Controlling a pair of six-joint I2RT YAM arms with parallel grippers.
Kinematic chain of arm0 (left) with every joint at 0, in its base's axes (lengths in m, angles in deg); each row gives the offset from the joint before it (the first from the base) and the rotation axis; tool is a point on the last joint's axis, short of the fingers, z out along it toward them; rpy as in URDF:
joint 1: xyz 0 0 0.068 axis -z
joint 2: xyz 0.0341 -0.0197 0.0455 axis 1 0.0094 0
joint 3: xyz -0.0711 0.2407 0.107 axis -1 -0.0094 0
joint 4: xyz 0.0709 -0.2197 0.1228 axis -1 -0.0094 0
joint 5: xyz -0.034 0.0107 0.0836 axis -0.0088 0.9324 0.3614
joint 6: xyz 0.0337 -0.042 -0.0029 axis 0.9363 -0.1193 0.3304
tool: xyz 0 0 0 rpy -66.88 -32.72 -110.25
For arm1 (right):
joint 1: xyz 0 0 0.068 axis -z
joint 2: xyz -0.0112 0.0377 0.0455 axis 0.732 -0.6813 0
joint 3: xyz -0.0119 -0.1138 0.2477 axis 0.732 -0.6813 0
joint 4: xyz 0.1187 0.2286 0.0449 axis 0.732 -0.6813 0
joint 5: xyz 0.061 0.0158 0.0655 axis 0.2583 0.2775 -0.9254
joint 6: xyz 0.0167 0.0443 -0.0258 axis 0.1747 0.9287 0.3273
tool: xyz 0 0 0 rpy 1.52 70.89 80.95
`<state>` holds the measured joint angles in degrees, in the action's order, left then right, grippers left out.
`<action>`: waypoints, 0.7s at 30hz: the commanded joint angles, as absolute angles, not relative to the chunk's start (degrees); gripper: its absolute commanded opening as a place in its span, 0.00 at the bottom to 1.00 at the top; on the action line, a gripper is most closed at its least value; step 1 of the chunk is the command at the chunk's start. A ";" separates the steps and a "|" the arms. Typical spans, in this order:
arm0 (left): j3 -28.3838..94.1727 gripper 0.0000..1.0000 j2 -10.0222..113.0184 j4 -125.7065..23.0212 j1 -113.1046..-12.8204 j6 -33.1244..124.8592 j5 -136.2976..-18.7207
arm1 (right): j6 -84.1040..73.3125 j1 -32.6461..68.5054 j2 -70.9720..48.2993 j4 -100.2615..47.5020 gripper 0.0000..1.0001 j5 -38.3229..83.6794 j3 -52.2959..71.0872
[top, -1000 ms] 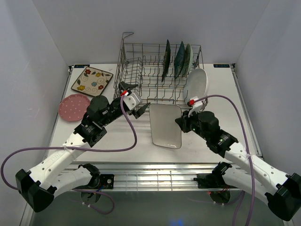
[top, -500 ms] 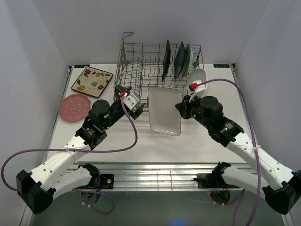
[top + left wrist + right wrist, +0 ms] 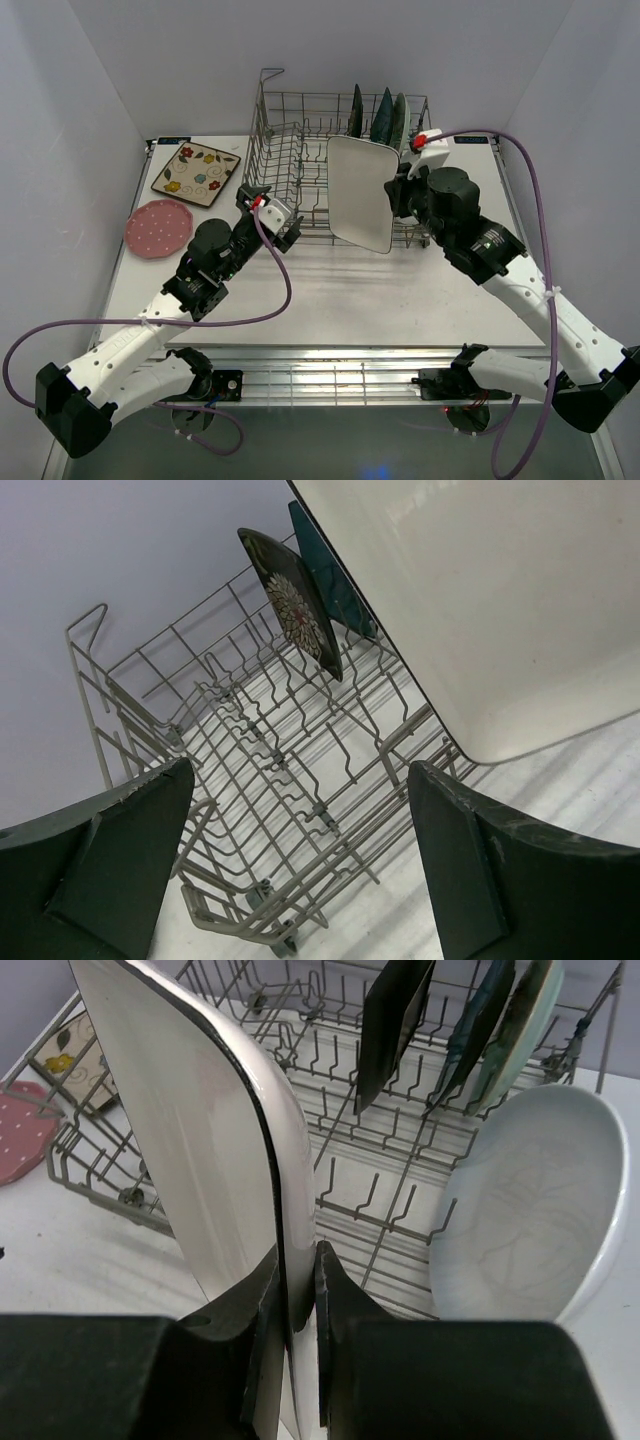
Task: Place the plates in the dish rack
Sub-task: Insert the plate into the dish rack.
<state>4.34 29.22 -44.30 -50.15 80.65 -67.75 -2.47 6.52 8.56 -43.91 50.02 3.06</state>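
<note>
My right gripper (image 3: 398,196) (image 3: 297,1290) is shut on the edge of the white rectangular plate (image 3: 360,193) (image 3: 200,1130), which it holds upright over the front of the grey wire dish rack (image 3: 300,150) (image 3: 390,1225). Dark patterned (image 3: 354,115), teal (image 3: 382,115) and mint-green (image 3: 400,118) plates stand in the rack's back tines. A white oval plate (image 3: 530,1210) leans at the rack's right end. My left gripper (image 3: 272,213) (image 3: 300,850) hangs open by the rack's front left corner with nothing in it.
On the table to the left lie the cream floral square plate (image 3: 196,172) and the pink dotted round plate (image 3: 158,227). White walls enclose the table at the back and on both sides.
My right gripper lifted the white rectangular plate higher and carried it back to the rack. My left gripper shifted slightly to the left, staying open.
</note>
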 commanded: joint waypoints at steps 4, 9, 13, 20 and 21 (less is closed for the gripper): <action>3.62 0.98 29.26 -42.29 -50.44 79.86 -66.35 | -4.65 6.45 3.23 -37.55 0.08 58.87 18.99; 3.62 0.98 30.06 -41.85 -50.44 79.95 -66.00 | -6.41 6.54 -0.92 -40.37 0.08 64.41 25.25; 3.53 0.98 30.14 -41.76 -50.44 80.03 -66.00 | -7.73 6.71 -2.85 -40.46 0.08 68.02 27.89; 3.35 0.98 30.32 -41.58 -50.44 80.12 -66.17 | -9.92 7.07 -6.80 -41.51 0.08 72.77 32.37; 3.44 0.98 30.41 -41.58 -50.44 80.04 -66.17 | -10.10 7.07 -7.42 -41.78 0.08 73.81 33.07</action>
